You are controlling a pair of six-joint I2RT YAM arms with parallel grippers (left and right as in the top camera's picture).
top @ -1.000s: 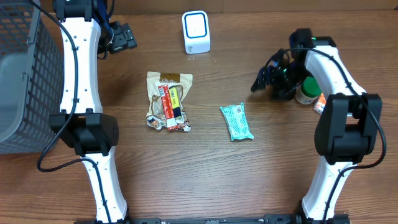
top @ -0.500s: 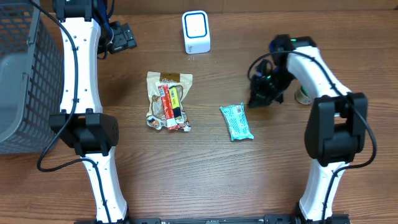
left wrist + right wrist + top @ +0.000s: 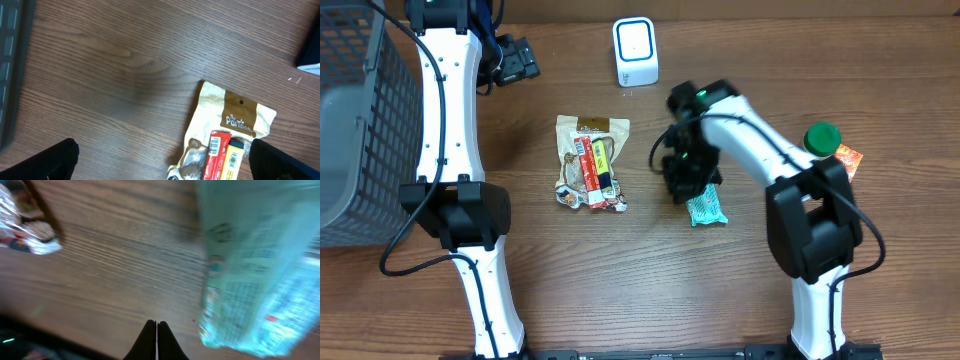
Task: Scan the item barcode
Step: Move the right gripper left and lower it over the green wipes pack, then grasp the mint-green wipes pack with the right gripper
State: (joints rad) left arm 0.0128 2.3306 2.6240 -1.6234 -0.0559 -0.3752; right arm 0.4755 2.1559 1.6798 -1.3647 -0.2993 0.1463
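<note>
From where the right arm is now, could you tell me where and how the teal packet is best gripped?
Probably take the teal packet across its narrow width, near the middle, coming straight down. It lies flat on the table, so only its top is open to the fingers. The right gripper is shut beside its edge and would need to open first.

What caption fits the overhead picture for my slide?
Shut right gripper at the teal packet, snack bag lying nearby.

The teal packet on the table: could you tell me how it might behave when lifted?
The teal packet looks like a thin, flat film pouch, so it would probably flop if pinched at one end and feel light. Lying flat, it should slide rather than roll when pushed.
</note>
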